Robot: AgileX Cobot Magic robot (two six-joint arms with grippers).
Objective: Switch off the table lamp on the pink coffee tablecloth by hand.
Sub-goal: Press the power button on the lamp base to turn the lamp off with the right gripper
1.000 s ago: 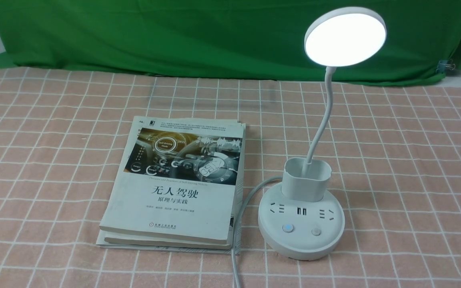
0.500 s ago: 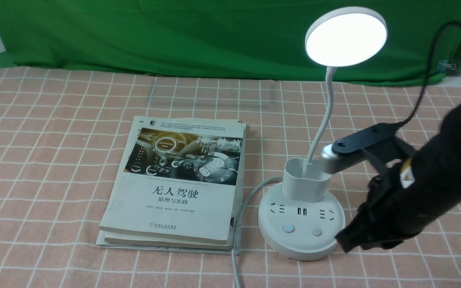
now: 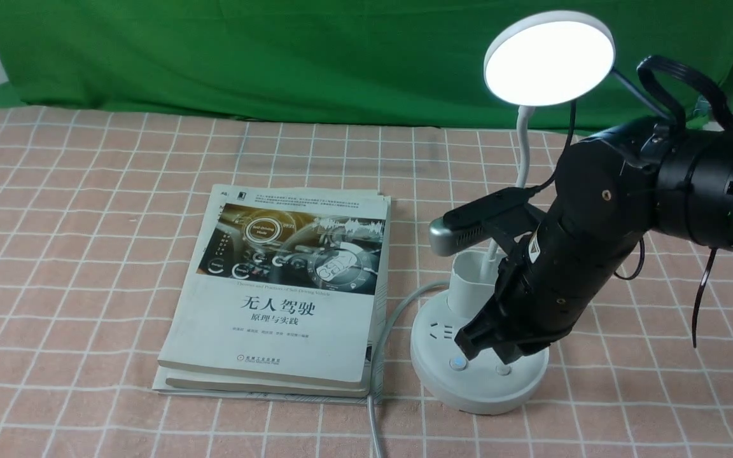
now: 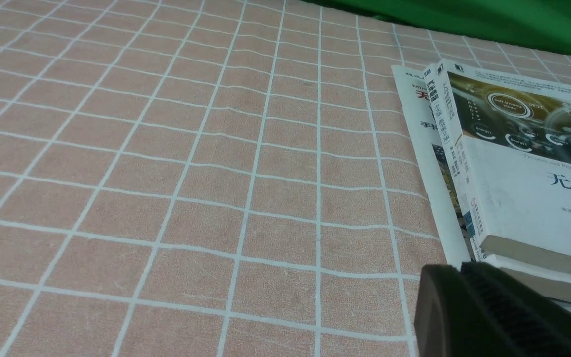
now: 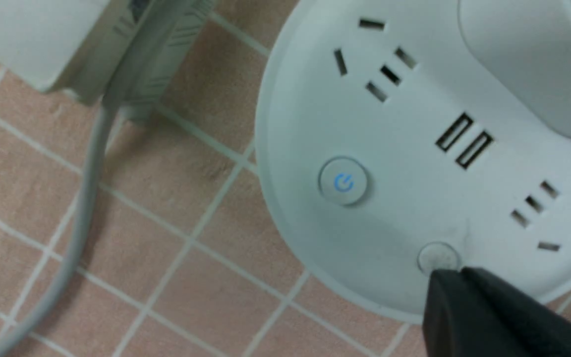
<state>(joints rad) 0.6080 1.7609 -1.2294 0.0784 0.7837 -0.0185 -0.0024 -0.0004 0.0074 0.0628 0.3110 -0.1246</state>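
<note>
Glowing white, the table lamp (image 3: 549, 58) is seen lit at the right of the pink coffee tablecloth (image 3: 86, 222), just beside stacked books (image 3: 284, 299). Right claw (image 3: 476, 348) is angled down over the lamp's round base, tip between the two buttons. Green backdrop (image 3: 245, 57) is hung behind.

Left wrist: left claw (image 4: 464, 282) is pressed together, low over the cloth near the books.

Right wrist: right claw is pressed together, tip at the plain button's (image 5: 436, 258) edge; contact cannot be confirmed. Power button (image 5: 343, 181) is lit blue.
</note>
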